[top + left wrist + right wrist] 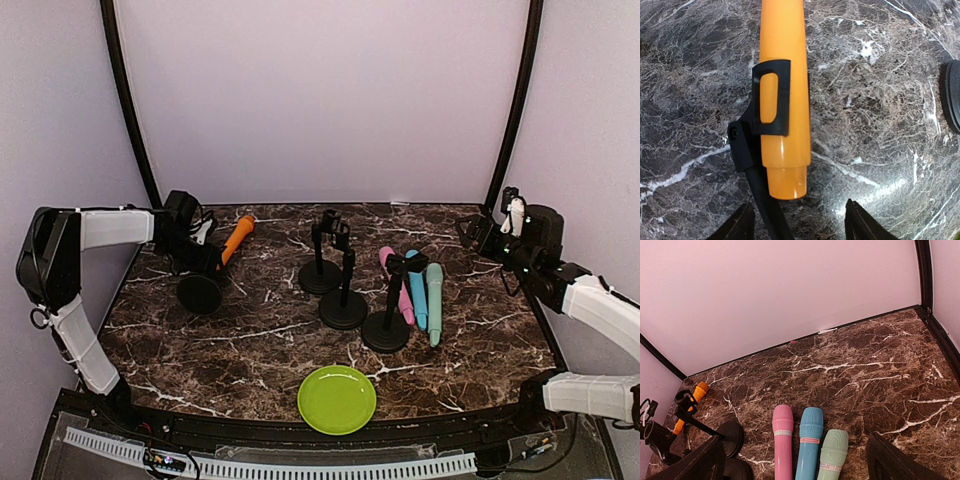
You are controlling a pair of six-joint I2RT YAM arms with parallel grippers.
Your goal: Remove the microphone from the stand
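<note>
The orange microphone (782, 75) is smooth, glossy plastic; the stand clip (771, 97) is matt black plastic. The tabletop (250, 340) looks like polished dark marble with white veins. The lime-green plate (337, 399) is smooth and shiny. The pink microphone (783, 440), blue microphone (809, 442) and mint microphone (833, 452) look matt with ribbed heads.

I see my left gripper (797, 222) with its fingers spread wide of the orange microphone (783, 90) at its butt end. To its right the marble is bare as far as a black stand base (952, 95). On the left, the clip (771, 97) and stand rod (765, 200) crowd the finger. Mid-table, three empty stands (343, 300) cluster tightly, with the pink microphone (406, 303), blue microphone (419, 298) and green microphone (435, 305) lying just beside them. I have open tabletop (500, 320) right of those. A green plate (337, 399) sits at the near edge.
</note>
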